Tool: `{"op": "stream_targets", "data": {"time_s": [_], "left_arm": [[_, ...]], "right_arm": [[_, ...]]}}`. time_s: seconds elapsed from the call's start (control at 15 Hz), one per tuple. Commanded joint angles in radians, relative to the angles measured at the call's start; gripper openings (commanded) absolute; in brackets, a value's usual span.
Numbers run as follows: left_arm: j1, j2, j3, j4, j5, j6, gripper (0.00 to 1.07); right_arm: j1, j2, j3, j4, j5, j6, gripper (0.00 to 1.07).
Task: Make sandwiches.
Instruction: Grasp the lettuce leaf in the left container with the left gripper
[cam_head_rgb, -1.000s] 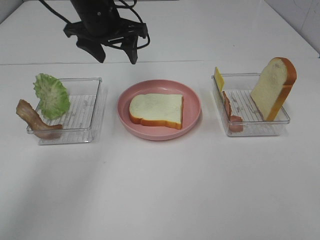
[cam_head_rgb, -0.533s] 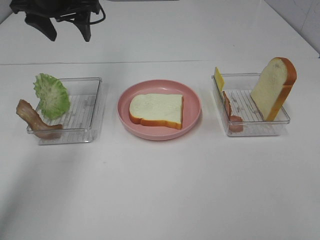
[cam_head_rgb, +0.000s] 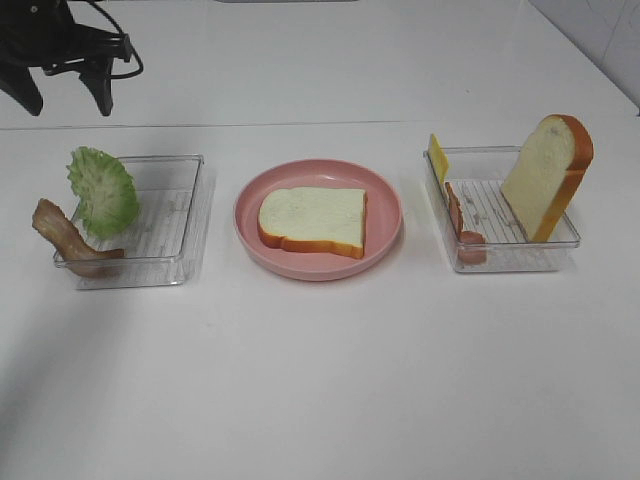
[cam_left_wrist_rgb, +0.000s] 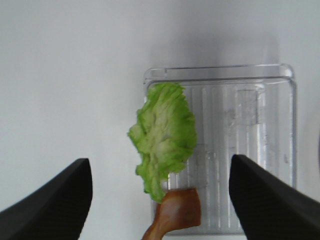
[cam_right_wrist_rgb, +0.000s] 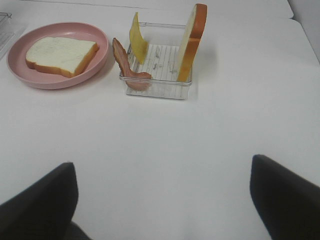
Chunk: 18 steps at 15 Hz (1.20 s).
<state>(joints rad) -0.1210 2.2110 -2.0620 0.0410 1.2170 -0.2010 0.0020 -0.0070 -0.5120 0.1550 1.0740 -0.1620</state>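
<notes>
While its jaws gape wide, the left gripper (cam_head_rgb: 66, 100) (empty) hovers.

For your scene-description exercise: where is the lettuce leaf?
In the exterior high view the lettuce leaf stands far left, propped on the outer rim of the clear tray, beside a bacon strip.

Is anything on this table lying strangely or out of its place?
Nothing is spilled or broken. In the left tray, the lettuce and a bacon strip hang over its left edge instead of lying inside. In the right tray, a bread slice stands on edge, leaning.
</notes>
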Motion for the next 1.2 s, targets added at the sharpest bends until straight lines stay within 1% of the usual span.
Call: {"op": "stream_targets", "data": {"time_s": [0.07,0.27,0.33,0.47,0.87,0.93,1.0,1.07,1.2], "left_arm": [[0.027,-0.002,0.038,0.005,0.033,-0.003,0.72],[0.028,-0.002,0.07,0.003,-0.032,-0.003,0.72],[0.028,-0.002,0.078,-0.012,-0.06,-0.003,0.72],[0.028,0.035,0.078,-0.041,-0.061,-0.003,0.72],[0.027,0.125,0.078,-0.078,-0.053,-0.002,0.72],[0.027,0.129,0.078,-0.08,-0.053,-0.002,0.69],[0.027,0.129,0.078,-0.08,-0.055,-0.002,0.62],[0.027,0.129,0.078,-0.08,-0.056,-0.002,0.54],[0.027,0.129,0.078,-0.08,-0.056,-0.002,0.32]], "right_arm": [[-0.002,-0.012,0.005,0.001,-0.007,-0.006,0.87],[-0.002,-0.012,0.005,0.001,-0.007,-0.006,0.87],[-0.002,-0.012,0.005,0.001,-0.007,-0.006,0.87],[-0.002,-0.012,0.005,0.001,-0.007,-0.006,0.87],[-0.002,-0.012,0.005,0.001,-0.007,-0.006,0.87],[-0.002,-0.012,0.005,0.001,-0.007,-0.006,0.87],[-0.002,-0.012,0.005,0.001,-0.007,-0.006,0.87],[-0.002,-0.012,0.005,0.001,-0.007,-0.006,0.87],[-0.002,-0.012,0.005,0.001,-0.007,-0.006,0.87]]}}
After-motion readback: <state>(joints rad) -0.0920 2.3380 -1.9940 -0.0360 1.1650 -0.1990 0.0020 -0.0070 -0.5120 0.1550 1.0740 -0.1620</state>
